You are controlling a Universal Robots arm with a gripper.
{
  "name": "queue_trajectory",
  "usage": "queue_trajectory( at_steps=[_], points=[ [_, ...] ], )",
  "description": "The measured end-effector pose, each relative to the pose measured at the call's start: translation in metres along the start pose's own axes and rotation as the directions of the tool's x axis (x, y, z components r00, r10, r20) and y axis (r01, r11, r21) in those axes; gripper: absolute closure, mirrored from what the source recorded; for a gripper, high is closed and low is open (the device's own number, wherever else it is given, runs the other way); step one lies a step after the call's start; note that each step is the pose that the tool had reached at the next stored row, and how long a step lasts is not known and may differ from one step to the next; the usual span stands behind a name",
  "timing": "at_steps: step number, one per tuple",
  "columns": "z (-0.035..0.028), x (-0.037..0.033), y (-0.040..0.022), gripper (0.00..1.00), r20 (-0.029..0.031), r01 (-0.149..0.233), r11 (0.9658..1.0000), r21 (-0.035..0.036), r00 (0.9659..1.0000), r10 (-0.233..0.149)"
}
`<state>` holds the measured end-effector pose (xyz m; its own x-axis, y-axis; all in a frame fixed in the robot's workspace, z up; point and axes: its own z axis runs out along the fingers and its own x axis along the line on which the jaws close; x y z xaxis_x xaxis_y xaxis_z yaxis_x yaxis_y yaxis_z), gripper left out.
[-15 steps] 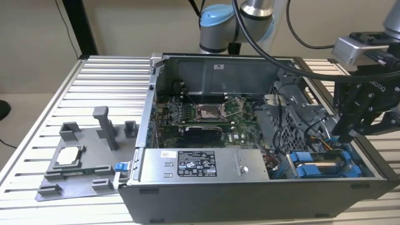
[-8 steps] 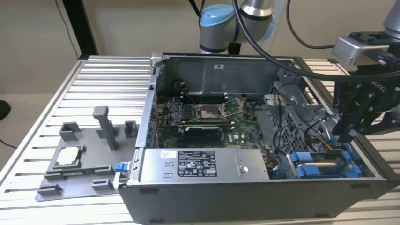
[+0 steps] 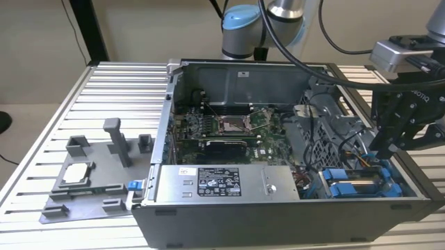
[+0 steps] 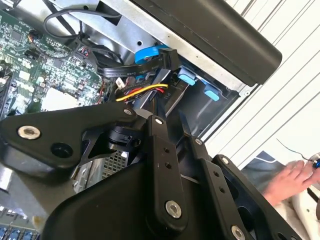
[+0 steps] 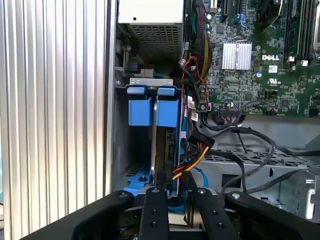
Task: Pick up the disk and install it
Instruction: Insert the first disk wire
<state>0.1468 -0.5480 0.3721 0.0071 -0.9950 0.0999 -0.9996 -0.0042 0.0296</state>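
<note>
Ribbed aluminium counter (image 3: 118,83) on my screen, carrying an open computer case (image 3: 278,219) across its middle and a grey fixture (image 3: 90,177) towards its left edge in the exterior view. My arm reaches down over the drive bay at the case's front corner, on the exterior view's right.

The pincer (image 3: 381,154) is narrow. In both wrist views its fingers (image 5: 153,197) stand close on either side of the disk (image 5: 164,145), and I read that as a grip on its near edge. The disk (image 3: 358,182) sits down in the bay, its blue bracket (image 3: 341,188) against the bay walls. I can't tell whether it is fully home.

My worries:
- The yellow and red cable bundle (image 5: 192,160) runs right beside the disk and touches or nearly touches one finger. I judge it could get pinched between bracket and bay, or snagged by the pincer.
- If the disk is slightly tilted in the rails, pushing could jam the bracket or bend its tabs.
- A person's hand (image 4: 290,180) rests on the counter just beyond the case's corner, near the arm's working space.
</note>
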Motion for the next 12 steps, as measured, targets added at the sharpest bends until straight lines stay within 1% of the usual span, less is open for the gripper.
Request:
queue_trajectory(
  at_steps=[6,12],
  points=[
    [0.0,0.001,0.0001,0.0,0.0,0.0,1.0,0.0,1.0,0.0],
    [-0.0018,0.0095,-0.0006,0.0,-0.0001,0.003,1.0,0.0003,1.0,-0.003]
  ],
)
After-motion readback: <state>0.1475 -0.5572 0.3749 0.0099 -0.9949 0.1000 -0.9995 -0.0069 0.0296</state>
